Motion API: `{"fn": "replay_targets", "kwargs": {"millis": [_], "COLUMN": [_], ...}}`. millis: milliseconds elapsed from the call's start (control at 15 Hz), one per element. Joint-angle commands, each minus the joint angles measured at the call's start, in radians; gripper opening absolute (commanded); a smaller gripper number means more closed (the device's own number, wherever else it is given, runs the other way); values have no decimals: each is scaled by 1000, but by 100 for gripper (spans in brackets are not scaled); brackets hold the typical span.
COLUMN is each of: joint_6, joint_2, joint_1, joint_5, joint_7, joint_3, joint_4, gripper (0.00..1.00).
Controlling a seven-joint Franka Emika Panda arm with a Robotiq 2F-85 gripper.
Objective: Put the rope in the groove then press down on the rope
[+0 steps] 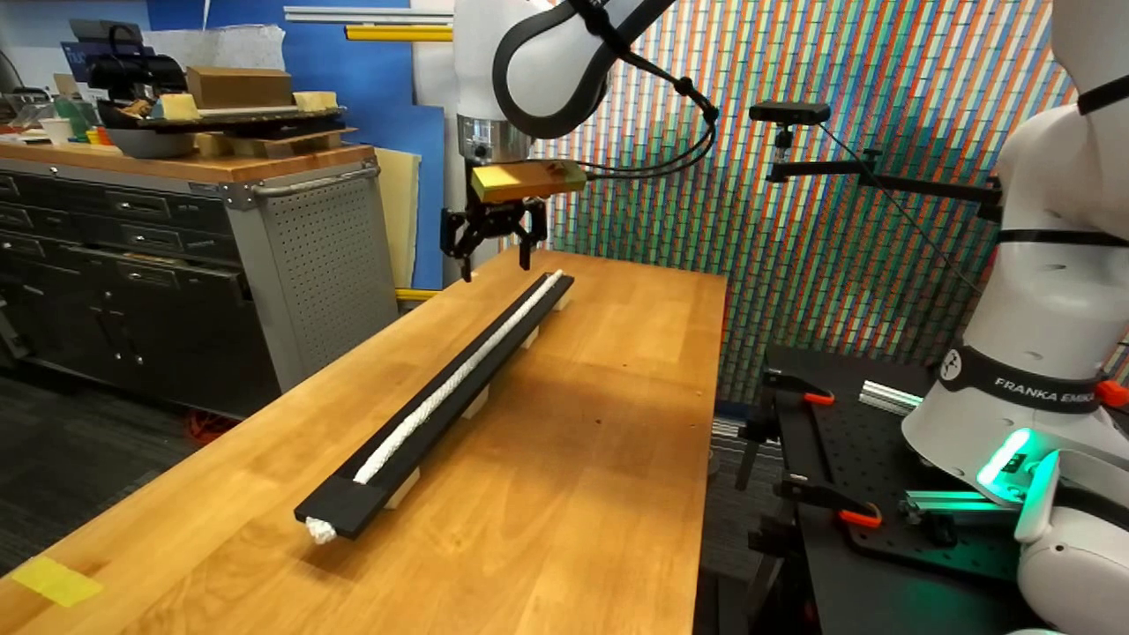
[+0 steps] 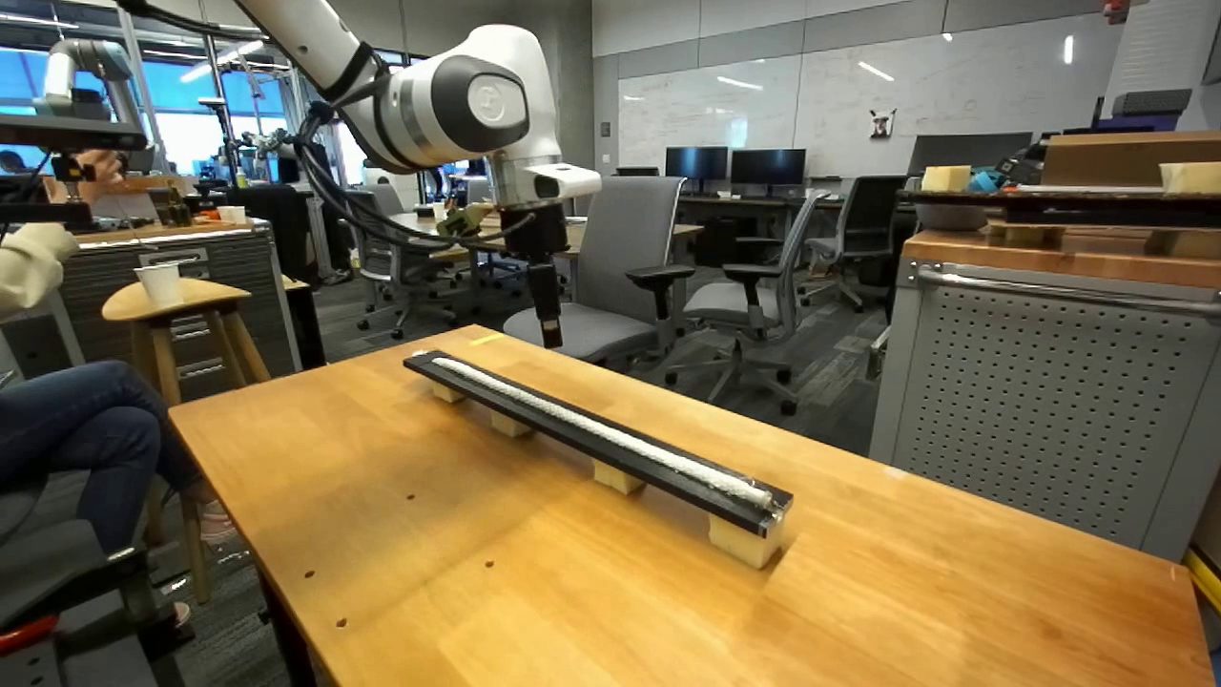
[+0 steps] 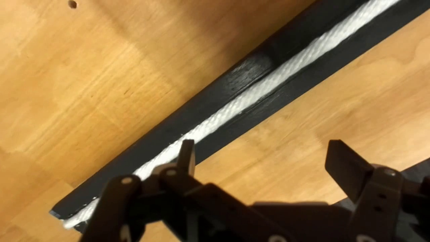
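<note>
Yellow tape [image 1: 57, 580] lies flat on the table [image 1: 609, 494]. In an exterior view, a white cup [image 2: 160, 285] stands on a wooden stool [image 2: 215, 291], and 2 monitors [image 2: 696, 164] stand side by side.

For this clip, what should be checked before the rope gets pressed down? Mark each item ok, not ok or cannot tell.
1. Rope lying along the groove: ok.
2. Rope seated to full depth: cannot tell, the bottom is hidden.
3. Black bar resting on the pale support blocks: ok.
4. Gripper empty and clear of the rope: ok.
5. Gripper shut, probably better for pressing: not ok, it stands open.
6. Gripper directly over the rope: cannot tell; in the wrist view it covers only part of it.
</note>
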Motion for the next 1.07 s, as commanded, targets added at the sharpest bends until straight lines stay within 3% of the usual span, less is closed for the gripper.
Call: {"fn": "replay_targets", "kwargs": {"millis": [0,733,800,1000], "joint_6": [-44,-85,-41,-56], "joint_2": [-44,57,56,66], "joint_1": [23,122,131,139], "joint_5": [2,25,8,12], "joint_7": [-100,-222,-168,-189], "joint_3": [45,132,106,119], "joint_4": [-19,3,-7,-7], "gripper": [100,100,100,100]}}
